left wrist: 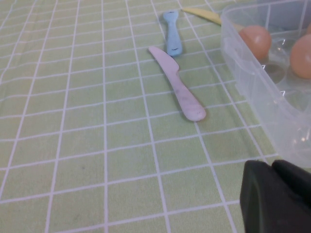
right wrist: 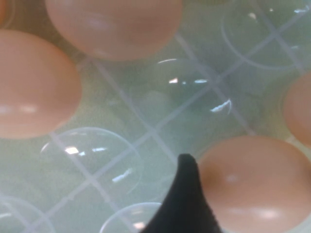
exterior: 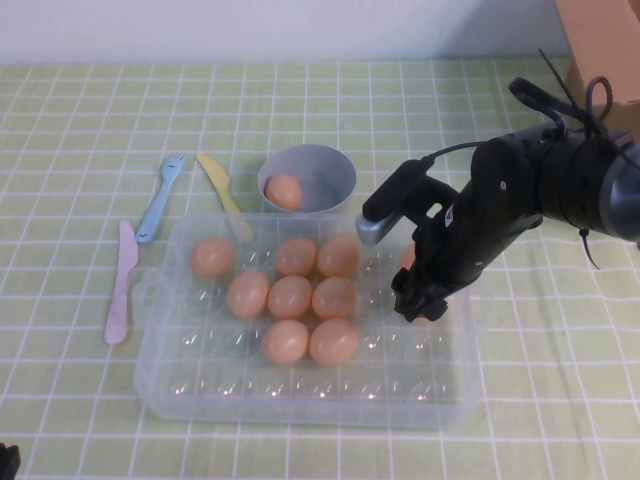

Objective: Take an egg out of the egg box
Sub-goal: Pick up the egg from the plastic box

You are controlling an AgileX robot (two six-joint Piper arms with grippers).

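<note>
One egg (right wrist: 257,184) in the egg box (exterior: 455,395) touches the right hand (exterior: 420,300), grip unclear; left hand (left wrist: 274,196) idles beside.

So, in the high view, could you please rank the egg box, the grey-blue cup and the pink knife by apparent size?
1. Clear plastic egg box.
2. Grey-blue round cup.
3. Pink plastic knife, longer but far slimmer.
Right gripper is inside the box; left gripper is parked beside it.

We see the clear egg box (exterior: 300,395) lying flat on the counter, the peach egg (right wrist: 255,182) in a right-side dimple.
</note>
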